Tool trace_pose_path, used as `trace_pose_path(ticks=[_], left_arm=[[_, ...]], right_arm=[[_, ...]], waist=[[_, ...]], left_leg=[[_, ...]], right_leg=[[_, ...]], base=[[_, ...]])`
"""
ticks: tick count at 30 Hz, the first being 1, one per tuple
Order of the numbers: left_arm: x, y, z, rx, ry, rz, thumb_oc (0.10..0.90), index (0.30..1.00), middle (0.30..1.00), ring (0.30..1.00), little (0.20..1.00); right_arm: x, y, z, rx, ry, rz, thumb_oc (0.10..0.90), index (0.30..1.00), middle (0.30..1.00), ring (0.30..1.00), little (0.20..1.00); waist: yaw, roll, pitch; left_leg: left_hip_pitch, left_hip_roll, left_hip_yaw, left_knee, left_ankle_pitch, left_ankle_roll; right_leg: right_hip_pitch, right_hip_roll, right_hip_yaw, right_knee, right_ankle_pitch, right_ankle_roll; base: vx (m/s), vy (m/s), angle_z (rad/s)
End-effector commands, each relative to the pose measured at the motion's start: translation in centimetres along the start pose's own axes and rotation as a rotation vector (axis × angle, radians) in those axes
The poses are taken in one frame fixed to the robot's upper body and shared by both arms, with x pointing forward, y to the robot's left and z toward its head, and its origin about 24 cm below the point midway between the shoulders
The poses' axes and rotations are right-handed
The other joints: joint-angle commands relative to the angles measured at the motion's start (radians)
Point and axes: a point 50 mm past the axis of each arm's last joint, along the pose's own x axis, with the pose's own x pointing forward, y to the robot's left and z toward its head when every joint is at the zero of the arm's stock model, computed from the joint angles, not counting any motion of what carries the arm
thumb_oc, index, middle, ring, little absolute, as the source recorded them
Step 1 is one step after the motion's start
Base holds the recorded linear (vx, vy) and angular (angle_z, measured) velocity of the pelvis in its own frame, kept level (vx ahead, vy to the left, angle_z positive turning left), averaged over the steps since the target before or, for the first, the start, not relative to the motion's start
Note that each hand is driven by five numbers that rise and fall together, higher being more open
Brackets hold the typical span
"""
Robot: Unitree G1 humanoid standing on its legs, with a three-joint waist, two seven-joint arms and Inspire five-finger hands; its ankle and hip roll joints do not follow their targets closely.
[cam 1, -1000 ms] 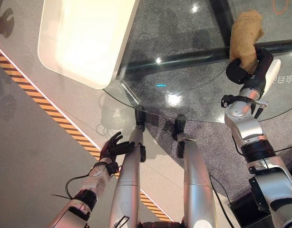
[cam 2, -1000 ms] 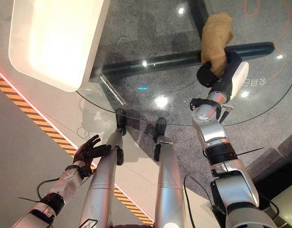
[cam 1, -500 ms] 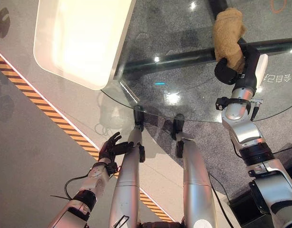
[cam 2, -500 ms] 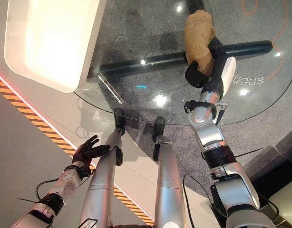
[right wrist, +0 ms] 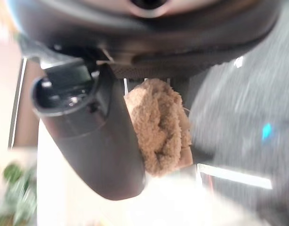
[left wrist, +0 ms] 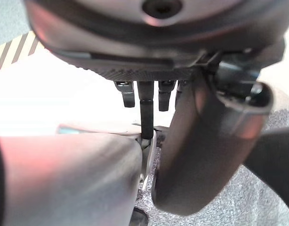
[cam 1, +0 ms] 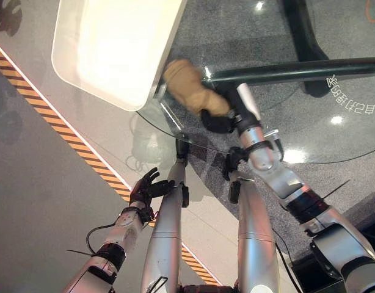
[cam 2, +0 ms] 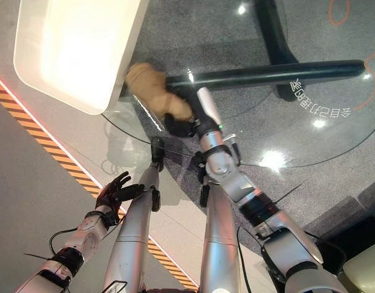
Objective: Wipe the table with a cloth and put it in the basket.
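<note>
A tan fuzzy cloth (cam 1: 189, 91) lies bunched on the round glass table (cam 1: 334, 143), near its left edge beside the white basket. My right hand (cam 1: 217, 119) is shut on the cloth's near end and presses it on the glass; the right wrist view shows the cloth (right wrist: 159, 125) pinched between thumb and fingers. My left hand (cam 1: 145, 188) hangs low by my left side, off the table, fingers relaxed and holding nothing.
A white rounded basket (cam 1: 114, 49) overlaps the table's left part. A dark table base (cam 1: 297, 67) shows through the glass. An orange-and-black striped line (cam 1: 65, 131) runs across the grey floor on the left.
My right hand has swept the cloth leftwards across the glass, from the table's right part to its left edge by the white basket. The left hand has stayed put.
</note>
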Motion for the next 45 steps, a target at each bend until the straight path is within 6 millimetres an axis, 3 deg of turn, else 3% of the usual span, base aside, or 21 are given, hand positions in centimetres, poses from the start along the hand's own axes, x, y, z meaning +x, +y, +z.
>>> trace_pose_path(ticks=[1, 4, 5, 9, 10, 14, 25, 27, 28, 29, 30, 33, 35, 36, 37, 45], left_arm=[[-1.3, -5.8, -3.7, -0.040, 0.102, -0.223, 0.800, 0.900, 0.900, 0.900, 0.900], [-1.3, -5.6, -3.6, -0.038, 0.103, -0.224, 0.800, 0.900, 0.900, 0.900, 0.900], [-1.7, -5.5, -4.4, -0.039, 0.124, -0.221, 0.800, 0.900, 0.900, 0.900, 0.900], [-1.2, -5.7, -3.5, -0.033, 0.104, -0.222, 0.800, 0.900, 0.900, 0.900, 0.900], [-1.6, -5.5, -4.3, -0.033, 0.126, -0.218, 0.800, 0.900, 0.900, 0.900, 0.900], [-1.7, -5.4, -4.4, -0.032, 0.128, -0.212, 0.800, 0.900, 0.900, 0.900, 0.900], [-1.8, -5.1, -4.9, -0.052, 0.133, -0.175, 0.800, 0.900, 0.900, 0.900, 0.900], [-1.4, -5.1, -4.2, -0.051, 0.113, -0.173, 0.800, 0.900, 0.900, 0.900, 0.900], [-1.8, -4.9, -5.0, -0.052, 0.133, -0.167, 0.800, 0.900, 0.900, 0.900, 0.900], [-1.5, -4.9, -4.3, -0.049, 0.112, -0.167, 0.800, 0.900, 0.900, 0.900, 0.900], [-1.9, -4.7, -5.1, -0.048, 0.133, -0.159, 0.800, 0.900, 0.900, 0.900, 0.900], [-2.0, -4.3, -5.3, -0.048, 0.135, -0.152, 0.800, 0.900, 0.900, 0.900, 0.900], [-1.6, -4.3, -4.7, -0.047, 0.115, -0.154, 0.800, 0.900, 0.900, 0.900, 0.900], [-2.0, -4.1, -5.4, -0.048, 0.135, -0.149, 0.800, 0.900, 0.900, 0.900, 0.900], [-1.6, -4.1, -4.6, -0.046, 0.113, -0.151, 0.800, 0.900, 0.900, 0.900, 0.900], [-1.6, -3.7, -4.6, -0.042, 0.109, -0.149, 0.800, 0.900, 0.900, 0.900, 0.900]], right_arm=[[-1.9, 2.0, -1.7, 0.007, 0.055, 0.099, 0.100, 0.300, 0.300, 0.300, 0.200], [-2.1, 2.1, -2.2, 0.007, 0.068, 0.093, 0.100, 0.300, 0.300, 0.300, 0.200], [-2.5, 2.5, -2.7, 0.017, 0.087, 0.097, 0.100, 0.300, 0.300, 0.300, 0.200], [-2.1, 1.6, -2.5, 0.011, 0.074, 0.052, 0.100, 0.300, 0.300, 0.300, 0.200], [-2.5, 1.8, -3.0, 0.021, 0.092, 0.047, 0.100, 0.300, 0.300, 0.300, 0.200], [-2.6, 1.1, -3.2, 0.042, 0.093, -0.045, 0.100, 0.300, 0.300, 0.300, 0.200], [-2.8, -5.4, -3.0, 0.176, 0.061, -0.576, 0.100, 0.300, 0.300, 0.300, 0.200], [-2.5, -6.6, -2.6, 0.186, 0.046, -0.627, 0.100, 0.300, 0.300, 0.300, 0.200], [-2.9, -6.5, -3.1, 0.192, 0.070, -0.637, 0.100, 0.300, 0.300, 0.300, 0.200], [-2.8, -7.6, -2.8, 0.191, 0.059, -0.676, 0.100, 0.300, 0.300, 0.300, 0.200], [-3.3, -7.9, -3.4, 0.193, 0.091, -0.706, 0.100, 0.300, 0.300, 0.300, 0.200], [-3.7, -9.3, -3.9, 0.200, 0.116, -0.771, 0.100, 0.300, 0.300, 0.300, 0.200], [-3.4, -10.1, -3.6, 0.204, 0.104, -0.799, 0.100, 0.300, 0.300, 0.300, 0.200], [-3.9, -10.2, -4.2, 0.205, 0.133, -0.814, 0.100, 0.300, 0.300, 0.300, 0.200], [-3.6, -11.2, -3.9, 0.203, 0.128, -0.856, 0.100, 0.300, 0.300, 0.300, 0.200], [-4.3, -13.9, -5.3, 0.168, 0.223, -1.011, 0.100, 0.300, 0.300, 0.300, 0.200]], waist=[[0.000, 0.010, -0.015], [0.000, 0.012, -0.015], [0.005, 0.013, -0.015], [-0.001, 0.011, -0.015], [0.003, 0.013, -0.015], [0.001, 0.013, -0.015], [-0.016, 0.003, -0.015], [-0.022, -0.002, -0.015], [-0.019, -0.001, -0.015], [-0.024, -0.006, -0.015], [-0.022, -0.006, -0.015], [-0.023, -0.007, -0.015], [-0.027, -0.010, -0.015], [-0.023, -0.008, -0.015], [-0.027, -0.010, -0.015], [-0.024, -0.007, -0.015]], left_leg=[[-0.040, -0.077, 0.066, 0.229, -0.150, 0.078], [-0.041, -0.075, 0.067, 0.231, -0.150, 0.078], [-0.006, -0.072, 0.063, 0.237, -0.180, 0.074], [-0.040, -0.076, 0.068, 0.229, -0.149, 0.078], [-0.003, -0.071, 0.064, 0.235, -0.180, 0.074], [0.000, -0.070, 0.067, 0.236, -0.180, 0.076], [0.008, -0.061, 0.073, 0.249, -0.200, 0.083], [-0.027, -0.062, 0.080, 0.245, -0.172, 0.087], [0.009, -0.059, 0.075, 0.251, -0.204, 0.084], [-0.026, -0.061, 0.082, 0.246, -0.175, 0.088], [0.009, -0.057, 0.076, 0.253, -0.207, 0.085], [0.013, -0.055, 0.077, 0.254, -0.212, 0.085], [-0.021, -0.058, 0.084, 0.248, -0.182, 0.089], [0.014, -0.056, 0.077, 0.254, -0.213, 0.086], [-0.023, -0.059, 0.083, 0.248, -0.183, 0.090], [-0.028, -0.058, 0.080, 0.245, -0.187, 0.091]], right_leg=[[-0.008, 0.049, 0.040, -0.258, 0.228, 0.055], [-0.009, 0.047, 0.038, -0.256, 0.227, 0.055], [0.023, 0.052, 0.040, -0.246, 0.199, 0.061], [-0.008, 0.047, 0.038, -0.259, 0.229, 0.055], [0.026, 0.052, 0.040, -0.249, 0.201, 0.061], [0.027, 0.052, 0.041, -0.246, 0.202, 0.061], [0.027, 0.068, 0.065, -0.233, 0.206, 0.063], [-0.006, 0.065, 0.066, -0.242, 0.236, 0.059], [0.027, 0.071, 0.068, -0.231, 0.208, 0.065], [-0.005, 0.069, 0.069, -0.243, 0.238, 0.059], [0.027, 0.074, 0.072, -0.233, 0.211, 0.065], [0.031, 0.075, 0.072, -0.235, 0.211, 0.066], [0.000, 0.071, 0.070, -0.248, 0.242, 0.061], [0.032, 0.077, 0.072, -0.238, 0.214, 0.066], [-0.001, 0.073, 0.071, -0.251, 0.244, 0.061], [-0.002, 0.074, 0.071, -0.262, 0.247, 0.059]], base=[[-0.01, -0.012, 0.20], [0.01, -0.011, 0.13], [0.04, -0.017, 0.01], [-0.01, -0.015, 0.01], [0.04, -0.015, 0.02], [0.01, -0.002, 0.00], [0.00, -0.004, -0.02], [-0.02, -0.013, -0.01], [-0.04, -0.026, -0.05], [0.05, -0.028, -0.07], [0.01, -0.031, -0.07], [0.02, -0.022, -0.04], [-0.02, -0.024, -0.06], [-0.04, -0.025, -0.09], [0.01, -0.023, -0.08], [0.00, -0.012, -0.04]])
